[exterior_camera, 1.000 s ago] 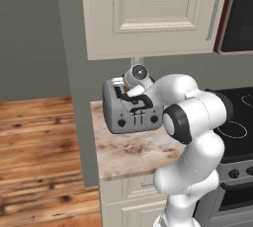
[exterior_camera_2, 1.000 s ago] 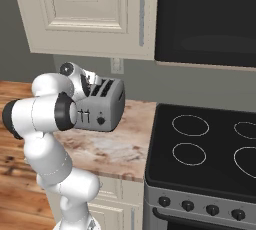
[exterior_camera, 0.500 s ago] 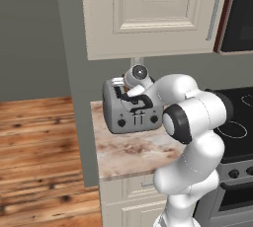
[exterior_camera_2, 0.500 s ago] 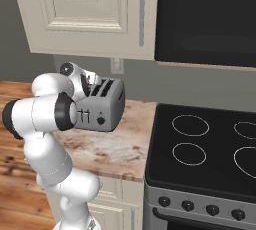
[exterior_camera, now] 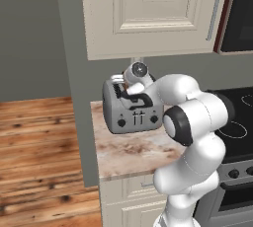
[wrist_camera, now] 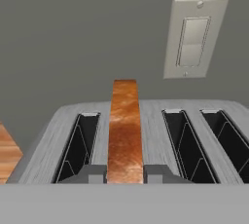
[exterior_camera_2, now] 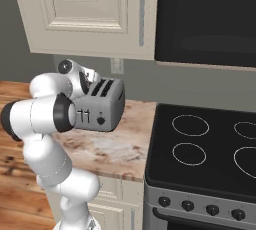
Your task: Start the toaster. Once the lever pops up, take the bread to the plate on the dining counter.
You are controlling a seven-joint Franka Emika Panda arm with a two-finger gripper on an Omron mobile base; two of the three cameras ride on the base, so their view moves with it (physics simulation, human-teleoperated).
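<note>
The two-finger gripper [wrist_camera: 124, 173] sits over the top of the boxy grey-silver four-slot toaster [exterior_camera: 132, 110], and in the hand view its two small grey fingertips [wrist_camera: 91, 173] press against either face of the tan-brown bread slice with a darker crust [wrist_camera: 124, 130], pinching it edge-on. The slice stands upright in the second slot from the left of that view, its top edge raised above the brushed metal top, while the three slots around it are dark. From the base cameras the hand hangs over the toaster's top, its fingers hidden by the wrist. The toaster's front carries two black round knobs and two slider slots; no writing or brand mark can be read on it. It stands on a narrow cream-and-reddish-brown marbled countertop [exterior_camera: 129, 152] over cream cabinets [exterior_camera: 126, 196], near the wall. On that grey wall [wrist_camera: 73, 33], behind the toaster, is a cream double rocker switch plate [wrist_camera: 194, 37]. A cream panelled wall cabinet [exterior_camera: 148, 14] with a slim metal handle hangs above. Beside the counter is a black glass cooktop stove [exterior_camera_2: 205, 149] with ring outlines and a row of dark knobs, beneath a dark microwave panel [exterior_camera_2: 205, 19]. Wood plank flooring [exterior_camera: 37, 162] stretches away beyond the counter's end.
</note>
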